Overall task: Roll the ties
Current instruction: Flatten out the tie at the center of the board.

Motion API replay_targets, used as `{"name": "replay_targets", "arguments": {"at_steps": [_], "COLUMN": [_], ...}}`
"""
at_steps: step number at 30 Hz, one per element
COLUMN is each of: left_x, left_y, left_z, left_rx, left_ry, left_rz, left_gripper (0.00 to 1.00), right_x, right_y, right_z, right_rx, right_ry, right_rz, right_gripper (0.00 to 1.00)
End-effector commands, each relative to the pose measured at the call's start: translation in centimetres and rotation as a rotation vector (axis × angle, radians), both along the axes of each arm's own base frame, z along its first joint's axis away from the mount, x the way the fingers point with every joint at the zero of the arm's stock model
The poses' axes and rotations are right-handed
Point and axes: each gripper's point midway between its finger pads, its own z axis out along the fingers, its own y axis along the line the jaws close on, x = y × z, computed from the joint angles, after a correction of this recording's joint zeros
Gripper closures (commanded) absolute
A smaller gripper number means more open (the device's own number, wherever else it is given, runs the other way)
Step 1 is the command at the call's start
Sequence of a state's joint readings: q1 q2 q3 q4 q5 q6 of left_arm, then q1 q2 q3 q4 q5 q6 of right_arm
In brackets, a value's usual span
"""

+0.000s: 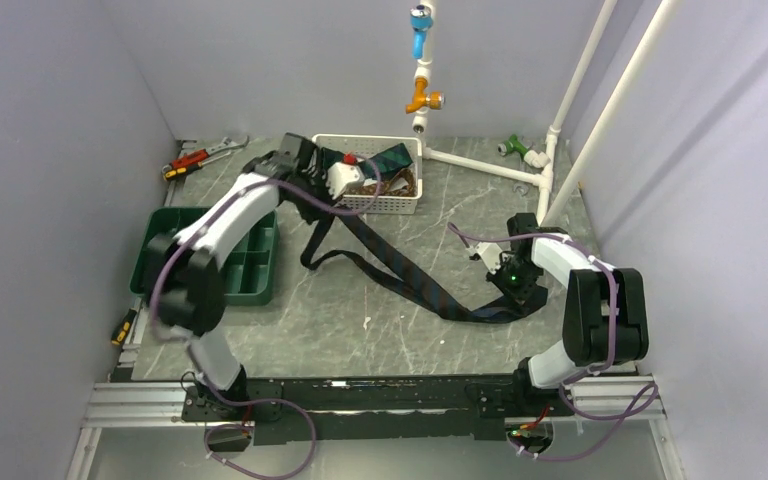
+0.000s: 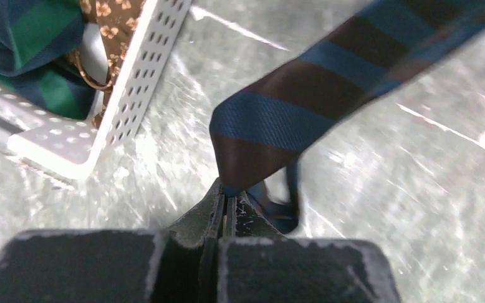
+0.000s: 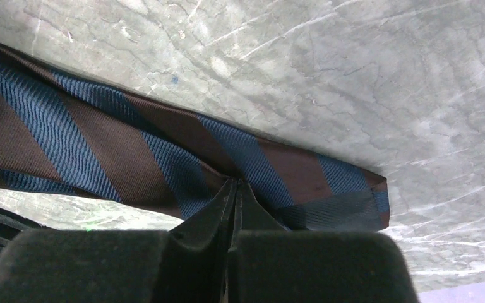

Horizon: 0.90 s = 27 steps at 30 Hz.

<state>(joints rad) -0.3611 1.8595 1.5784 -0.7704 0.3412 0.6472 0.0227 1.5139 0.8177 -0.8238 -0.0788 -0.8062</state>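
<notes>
Clamped fully shut w/ left gripper [image 2: 227, 196] on striped tie [image 2: 290, 107] (navy/brown bands), nipping fabric right at the fingertips, w/ no gap seen btwn jaws. Held up off table [image 2: 417, 208], just in front of white basket [image 2: 132, 82], by its front wall. Stretched from that pinch as a band going up & away in wrist cam. Per top cam, strung diagonally away from basket toward near-right, w/ a slack loop on table in front of basket, toward its left side. Clamped shut too w/ right gripper [image 3: 235, 184] on same tie, close to its blunt end, w/ jaws together & cloth caught btwn the tips along its near edge. Lying flat on table there, blunt end just right of pinch pt, rest running off left. Well apart from basket, on its near-right side, at far end of the diagonal. Inside basket: green-navy tie [image 2: 19, 38] bunched up, brown floral tie [image 2: 110, 19] beside it against the wall. Loop in front of basket belongs to same tie both grippers hold.
</notes>
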Motion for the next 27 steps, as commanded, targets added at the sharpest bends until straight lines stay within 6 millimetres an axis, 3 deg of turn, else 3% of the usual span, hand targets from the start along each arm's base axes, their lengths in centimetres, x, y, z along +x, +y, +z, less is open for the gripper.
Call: {"name": "replay_targets", "arguments": {"at_steps": [1, 4, 7, 9, 12, 14, 17, 20, 22, 27], "left_x": [-10.5, -17.6, -22.8, -23.2, -20.2, -16.4, -11.3, -7.4, -6.1, -7.2], "left_y": [0.3, 3.0, 5.2, 5.0, 4.0, 3.9, 4.4, 4.9, 4.8, 4.8], "left_z": [2.6, -2.6, -5.5, -4.7, -2.0, -0.1, 0.6, -0.8, -2.2, -6.7], "left_rx": [-0.016, 0.094, 0.166, 0.144, 0.114, 0.064, -0.001, 0.042, 0.085, 0.216], "left_ry": [-0.07, -0.024, 0.015, -0.024, -0.096, -0.077, 0.031, 0.031, -0.004, 0.059], "left_rz": [-0.3, -0.472, -0.609, -0.619, -0.516, -0.39, -0.206, -0.144, -0.168, -0.302], "left_gripper": [1.0, 0.93, 0.37, 0.19, 0.13, 0.16, 0.25, 0.24, 0.22, 0.16], "right_x": [0.8, 0.9, 0.8, 0.6, 0.5, 0.9, 1.4, 1.4, 1.3, 1.1], "right_y": [-0.7, -0.8, -0.7, -0.8, -0.8, -0.8, -0.7, -0.6, -0.6, -1.3], "right_z": [0.2, 0.4, 0.7, 0.7, 0.9, 1.2, 1.6, 1.6, 1.5, 1.3], "right_rx": [-0.017, -0.019, -0.015, -0.016, -0.019, -0.017, -0.013, -0.007, -0.009, -0.012], "right_ry": [-0.019, -0.034, -0.043, -0.042, -0.045, -0.055, -0.067, -0.064, -0.059, -0.054], "right_rz": [0.003, 0.01, 0.028, 0.042, 0.053, 0.053, 0.047, 0.044, 0.041, 0.008], "right_gripper": [1.0, 1.0, 1.0, 1.0, 1.0, 1.0, 1.0, 1.0, 1.0, 1.0]}}
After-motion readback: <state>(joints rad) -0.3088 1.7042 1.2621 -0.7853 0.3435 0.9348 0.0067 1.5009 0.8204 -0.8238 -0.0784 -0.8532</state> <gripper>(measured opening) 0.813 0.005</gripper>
